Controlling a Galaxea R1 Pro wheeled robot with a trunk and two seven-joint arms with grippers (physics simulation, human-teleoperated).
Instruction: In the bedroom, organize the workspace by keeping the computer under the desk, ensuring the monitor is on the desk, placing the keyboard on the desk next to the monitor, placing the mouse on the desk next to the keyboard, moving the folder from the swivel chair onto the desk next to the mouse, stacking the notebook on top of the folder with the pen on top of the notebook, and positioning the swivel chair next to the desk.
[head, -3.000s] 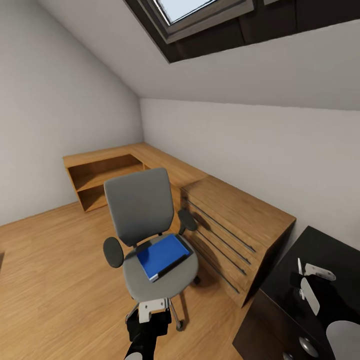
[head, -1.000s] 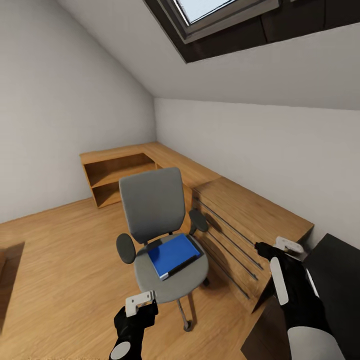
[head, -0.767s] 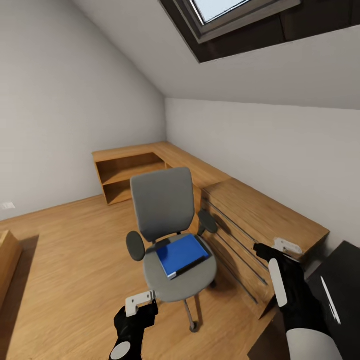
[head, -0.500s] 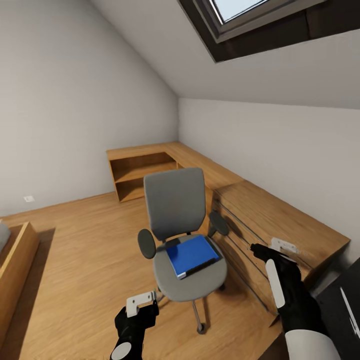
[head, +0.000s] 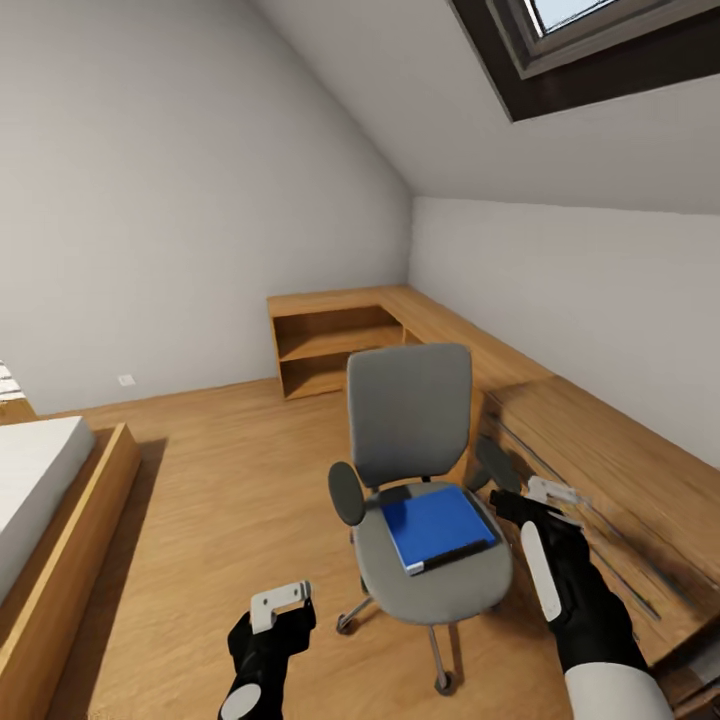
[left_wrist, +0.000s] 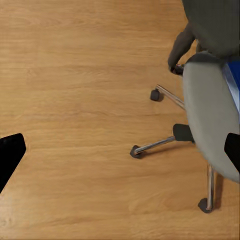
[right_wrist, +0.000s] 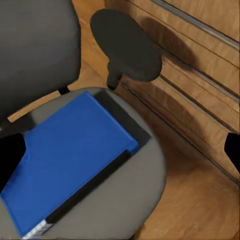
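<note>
The swivel chair (head: 410, 420), grey with black armrests, stands on the wood floor in front of me. The bright blue folder (head: 436, 522) lies flat on its seat, a dark strip along its near edge. My right gripper (head: 532, 500) hovers open just right of the seat, over the chair's right armrest. In the right wrist view, the right gripper (right_wrist: 120, 150) has the folder (right_wrist: 70, 155) between its spread fingertips. My left gripper (head: 280, 606) hangs low and open over bare floor, short of the chair's star base (left_wrist: 170, 142). The desk, computer, monitor, keyboard, mouse, notebook and pen are out of view.
A light wooden drawer chest (head: 610, 480) runs along the right wall, close behind the chair. A low wooden corner shelf (head: 330, 345) sits at the back. A bed with a wooden frame (head: 70, 520) is at the left. Open wood floor (head: 220, 470) lies between bed and chair.
The camera has swung left: the black desk slid out at the right and the bed came in. My right arm came off the desk to beside the chair seat. The folder has stayed put.
</note>
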